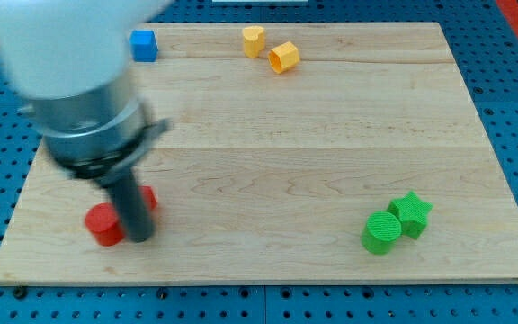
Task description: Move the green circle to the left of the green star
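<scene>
Down at the view's bottom right, the green circle (pixel 381 231) already sits touching the green star (pixel 411 213), just to its left and slightly lower, so the task looks essentially finished, needing at most a small nudge. My tip (pixel 139 238) holds nothing, resting right up against 2 red blocks (pixel 105 224) at the view's left. No writing or labels are readable anywhere.
</scene>
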